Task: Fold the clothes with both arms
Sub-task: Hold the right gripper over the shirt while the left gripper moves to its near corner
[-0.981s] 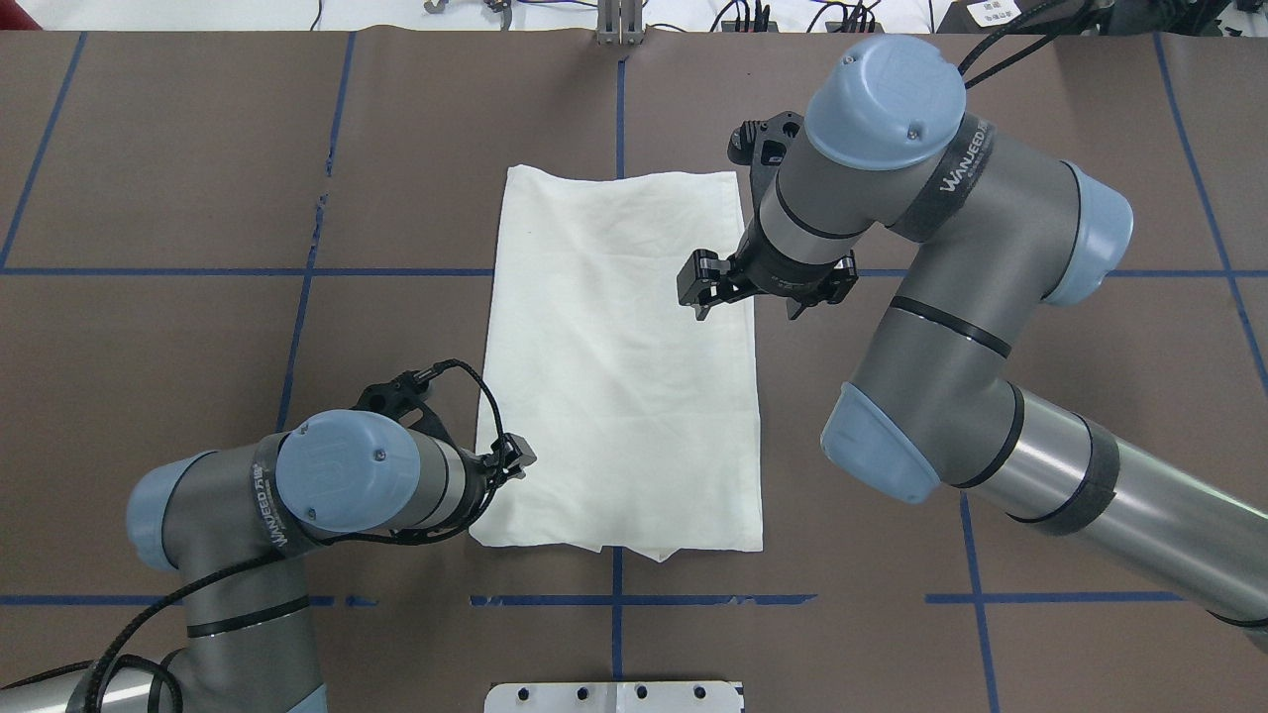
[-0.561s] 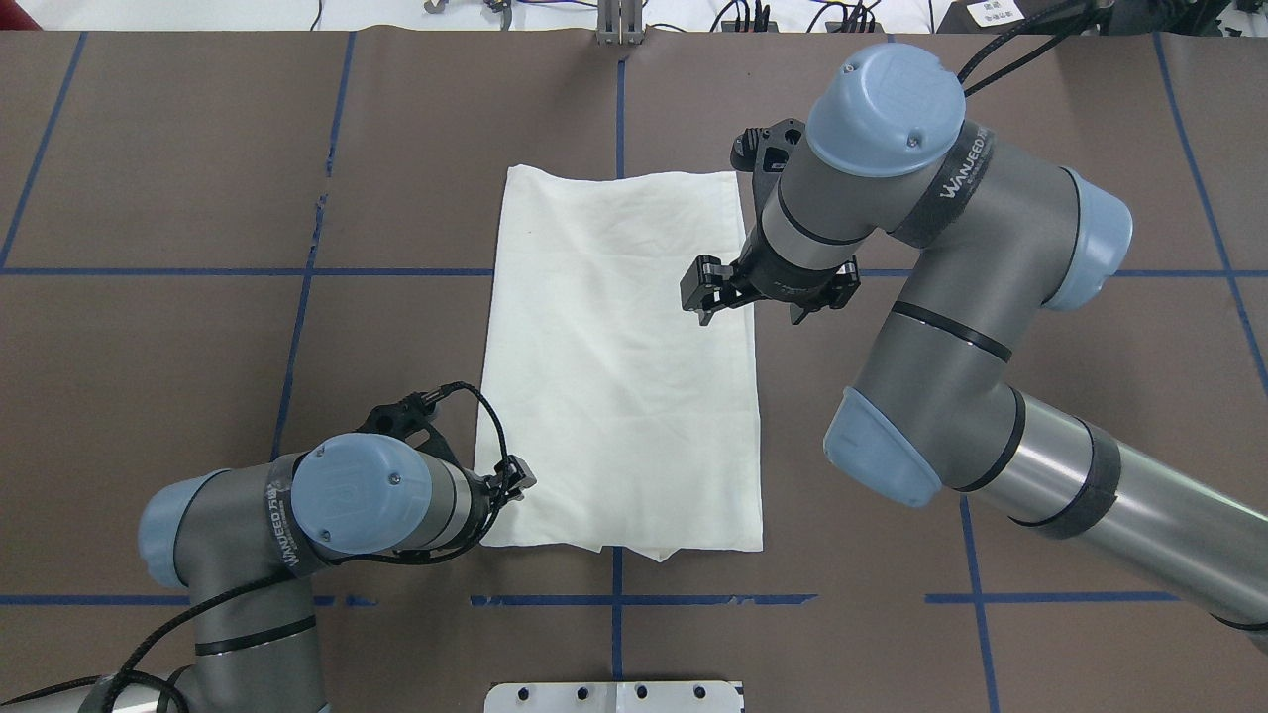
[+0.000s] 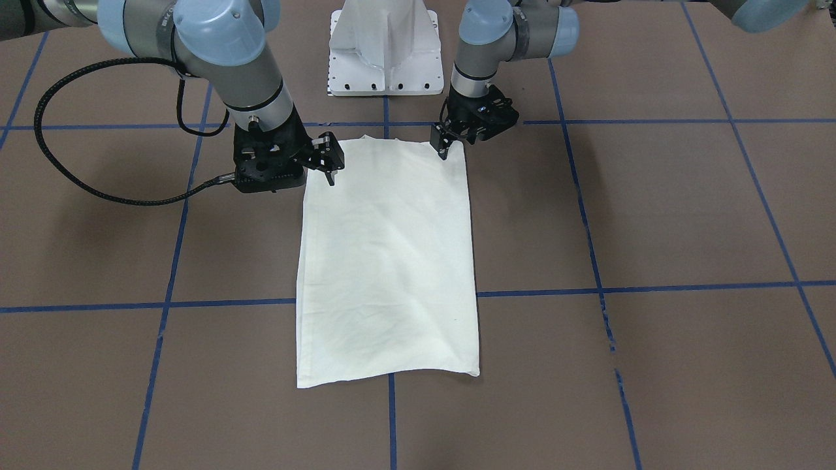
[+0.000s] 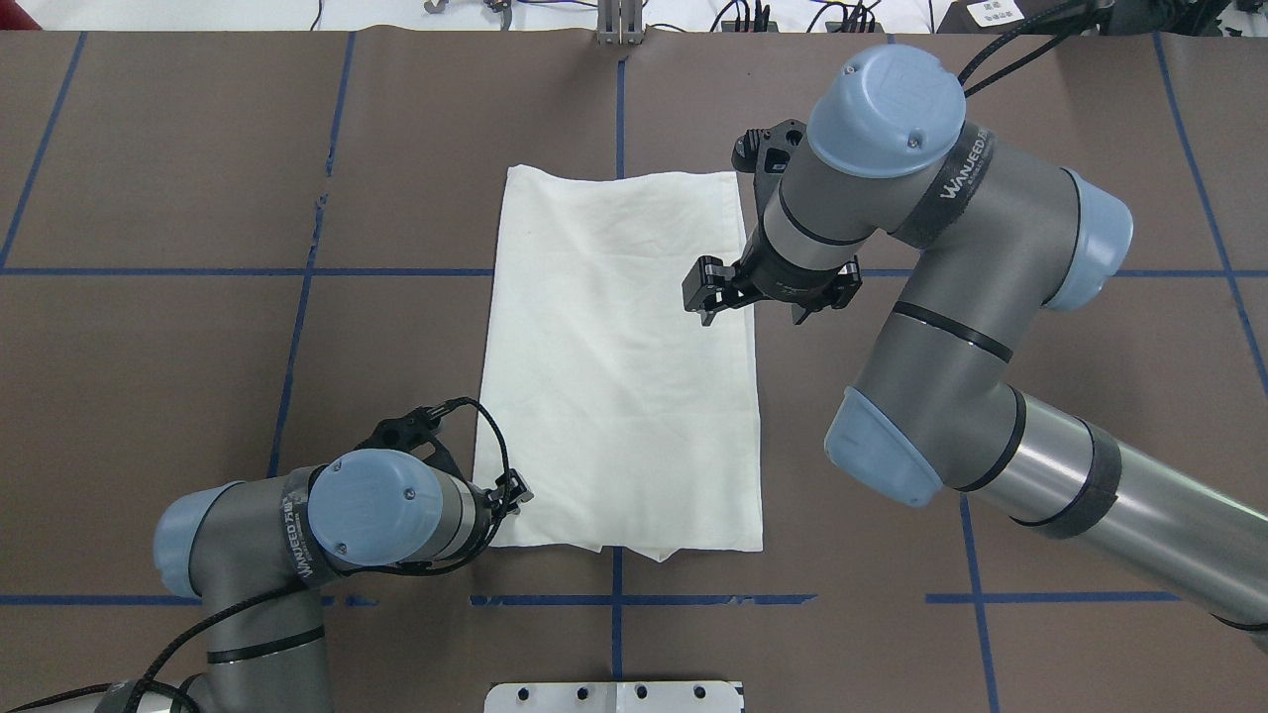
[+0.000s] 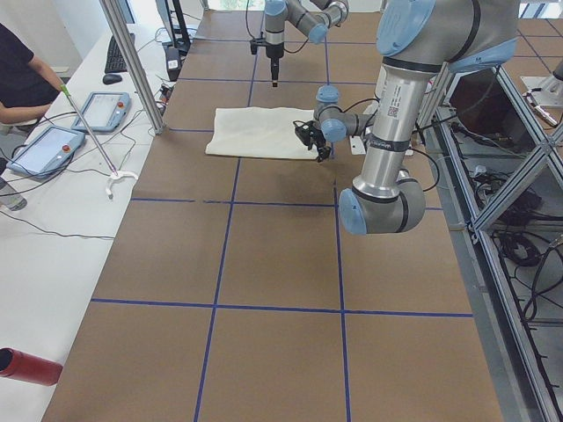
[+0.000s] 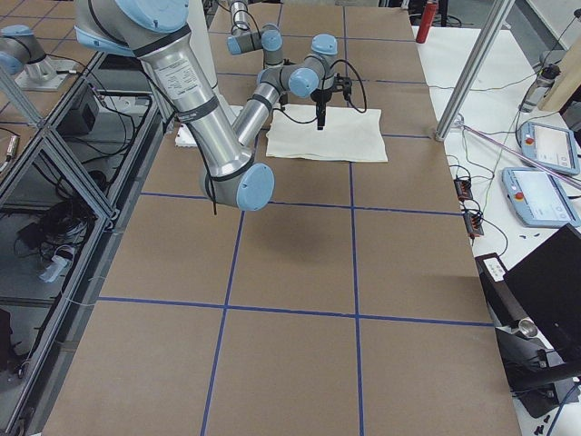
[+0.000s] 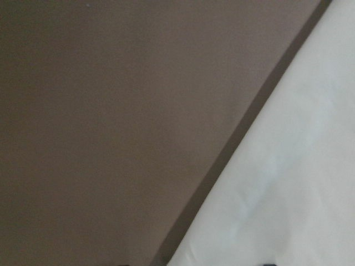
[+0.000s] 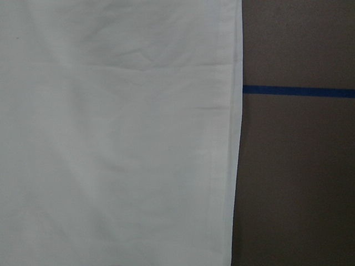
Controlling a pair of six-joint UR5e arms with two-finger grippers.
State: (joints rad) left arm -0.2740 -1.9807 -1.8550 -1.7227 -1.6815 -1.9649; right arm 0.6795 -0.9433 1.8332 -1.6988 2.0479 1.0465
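Observation:
The clothes are one cream shirt (image 4: 619, 356), folded into a long rectangle with its plain side up, lying flat at the table's middle (image 3: 385, 261). My left gripper (image 4: 517, 488) is low at the shirt's near-left corner (image 3: 443, 149). Its wrist view shows the cloth edge (image 7: 288, 166) on brown table; the gripper is mostly open and holds nothing. My right gripper (image 4: 750, 313) hangs open over the shirt's right edge about halfway along. Its wrist view shows that hem (image 8: 230, 138), and one of its fingers (image 3: 331, 171) points down at the cloth.
The table is brown with blue tape lines (image 4: 297, 270). The white pedestal base (image 3: 385, 46) stands at the robot's side. Beyond the far edge are desks with tablets (image 5: 101, 110) and a seated person (image 5: 22, 75). A red bottle (image 5: 26, 365) lies there too.
My left arm has drawn back slightly toward the robot, lowering its gripper at the shirt's near-left corner. The right gripper has hardly moved. The shirt lies as before.

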